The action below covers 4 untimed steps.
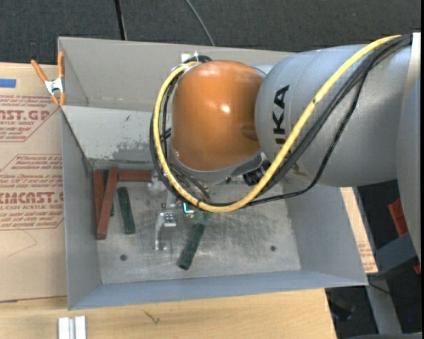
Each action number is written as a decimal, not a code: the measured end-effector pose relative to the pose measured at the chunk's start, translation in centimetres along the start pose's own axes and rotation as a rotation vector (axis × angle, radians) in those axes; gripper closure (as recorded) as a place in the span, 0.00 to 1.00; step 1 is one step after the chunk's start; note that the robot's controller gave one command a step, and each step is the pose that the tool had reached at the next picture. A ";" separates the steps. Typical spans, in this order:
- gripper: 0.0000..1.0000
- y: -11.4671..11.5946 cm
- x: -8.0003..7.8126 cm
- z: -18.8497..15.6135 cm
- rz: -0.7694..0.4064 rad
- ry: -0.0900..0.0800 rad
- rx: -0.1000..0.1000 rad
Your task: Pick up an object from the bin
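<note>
My gripper (165,226) hangs low over the middle of the bin floor, mostly hidden under the arm's orange cover. A dark green flat bar (190,247) lies slanted just to its right, with its upper end running under the gripper. Whether the gripper touches the bar cannot be made out. A second dark green bar (125,210) lies a little to the left, apart from the gripper.
A reddish-brown bar (102,205) stands lengthwise along the bin's left side. Another brown bar (136,176) lies across by the back slope. The arm covers the bin's back right. Bare floor shows at the front right.
</note>
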State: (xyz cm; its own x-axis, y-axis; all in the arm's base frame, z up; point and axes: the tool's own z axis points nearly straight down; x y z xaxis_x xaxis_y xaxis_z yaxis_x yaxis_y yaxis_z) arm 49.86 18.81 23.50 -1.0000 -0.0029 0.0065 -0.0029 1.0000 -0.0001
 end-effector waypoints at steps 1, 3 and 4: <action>0.00 -0.1 -0.2 -0.4 0.002 -0.007 -0.001; 1.00 -8.0 -0.4 15.9 -0.143 -0.011 -0.006; 0.00 -8.2 -0.3 16.2 -0.142 -0.008 -0.003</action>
State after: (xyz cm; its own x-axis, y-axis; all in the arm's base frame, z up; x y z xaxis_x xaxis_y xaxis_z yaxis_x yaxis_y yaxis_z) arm 50.07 10.59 7.31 -0.9895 -0.1445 -0.0017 -0.1445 0.9895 0.0031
